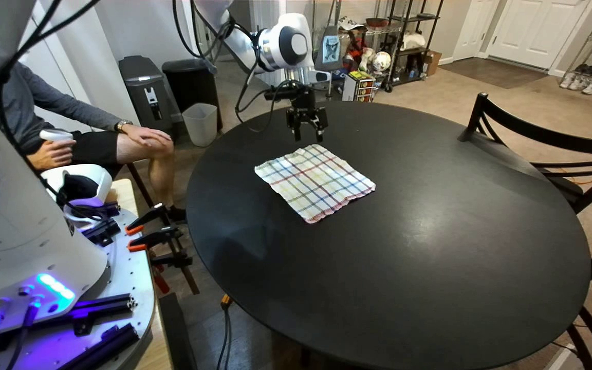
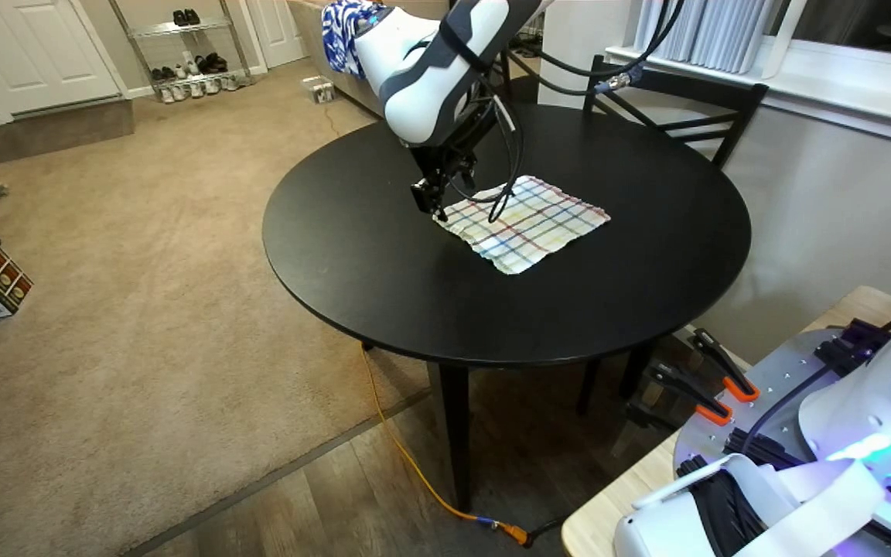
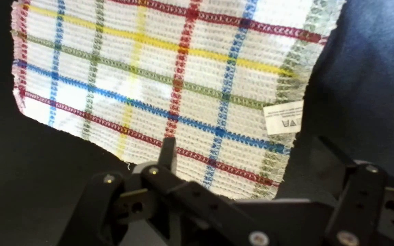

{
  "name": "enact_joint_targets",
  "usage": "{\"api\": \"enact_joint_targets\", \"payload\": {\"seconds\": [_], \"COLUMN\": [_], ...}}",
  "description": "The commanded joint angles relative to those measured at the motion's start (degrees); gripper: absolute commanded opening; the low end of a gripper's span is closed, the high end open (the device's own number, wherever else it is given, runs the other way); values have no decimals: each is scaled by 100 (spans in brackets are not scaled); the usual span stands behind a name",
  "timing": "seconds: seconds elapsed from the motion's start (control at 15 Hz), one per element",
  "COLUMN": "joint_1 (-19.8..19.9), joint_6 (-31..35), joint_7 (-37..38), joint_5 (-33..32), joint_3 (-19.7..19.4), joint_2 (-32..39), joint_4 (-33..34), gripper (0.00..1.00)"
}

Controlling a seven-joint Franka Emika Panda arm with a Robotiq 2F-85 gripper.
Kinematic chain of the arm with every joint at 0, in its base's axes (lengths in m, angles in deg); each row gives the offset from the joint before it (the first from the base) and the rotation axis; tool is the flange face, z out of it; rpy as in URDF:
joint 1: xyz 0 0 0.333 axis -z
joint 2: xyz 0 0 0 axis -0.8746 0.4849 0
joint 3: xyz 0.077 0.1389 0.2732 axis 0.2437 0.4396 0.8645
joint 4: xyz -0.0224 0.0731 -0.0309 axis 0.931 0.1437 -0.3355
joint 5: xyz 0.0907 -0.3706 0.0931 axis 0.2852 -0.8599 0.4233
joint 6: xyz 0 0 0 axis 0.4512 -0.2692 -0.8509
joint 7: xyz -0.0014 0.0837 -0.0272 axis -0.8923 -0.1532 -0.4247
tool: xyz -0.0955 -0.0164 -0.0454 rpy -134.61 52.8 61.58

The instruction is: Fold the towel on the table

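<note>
The towel is a white plaid cloth with blue, red, yellow and green lines. It lies spread out flat on the round black table, and it also shows in an exterior view and the wrist view. A white tag sits at its edge in the wrist view. My gripper is open and empty above the table at the towel's tag-side edge. In the wrist view my gripper has one finger over the towel and the other past its edge, over black tabletop. In an exterior view the gripper hides part of a towel corner.
Dark chairs stand at the table's edge, with a chair also in an exterior view. A seated person holds a white VR controller beside the table. Orange-tipped clamps stick out from the robot's stand. Cables hang from the arm.
</note>
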Motion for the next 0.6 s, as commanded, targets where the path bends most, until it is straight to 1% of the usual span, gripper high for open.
{"api": "enact_joint_targets", "payload": {"seconds": [0.0, 0.2, 0.53], "joint_1": [-120, -145, -208], "joint_6": [-7, -100, -696], "joint_7": [346, 389, 473], "joint_5": [-144, -76, 97], "joint_3": [-212, -215, -88], "joint_2": [72, 32, -101], "joint_4": [-44, -122, -145], "gripper": [100, 100, 100]}}
